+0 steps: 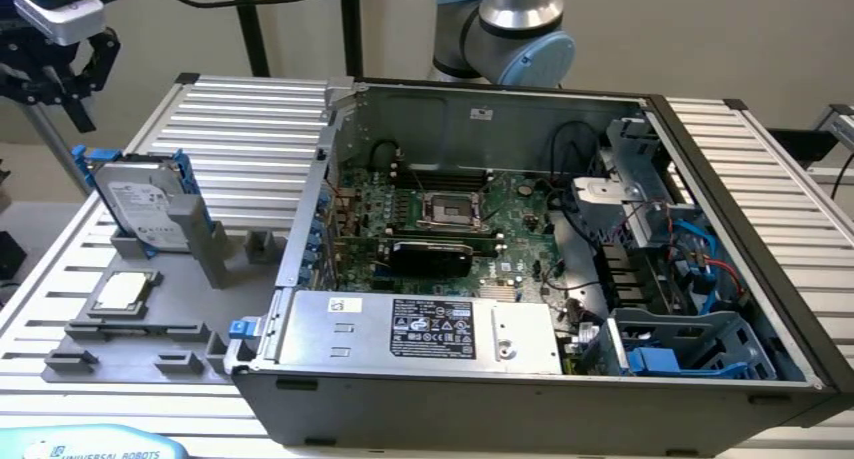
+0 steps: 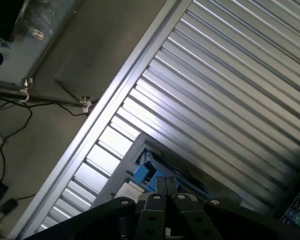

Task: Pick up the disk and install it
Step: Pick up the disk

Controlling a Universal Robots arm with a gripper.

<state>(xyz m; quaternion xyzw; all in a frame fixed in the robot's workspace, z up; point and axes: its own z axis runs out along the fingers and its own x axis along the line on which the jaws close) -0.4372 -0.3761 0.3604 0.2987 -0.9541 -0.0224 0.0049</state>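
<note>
Slatted aluminium table (image 1: 247, 114). At its near corner, on the exterior view's left, is a grey fixture (image 1: 134, 351). CPU chip (image 1: 120, 291) lies flat. Disk (image 1: 140, 204) stands on edge in its slot, presumably to leave the top graspable. Gripper (image 1: 60, 89) hangs above it, fingers closed, empty. Open PC case (image 1: 534, 404) sits alongside.

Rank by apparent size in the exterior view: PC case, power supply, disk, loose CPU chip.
1. PC case
2. power supply
3. disk, standing upright in its grey holder
4. CPU chip
No close calls: each step down is clear in this view.
</note>
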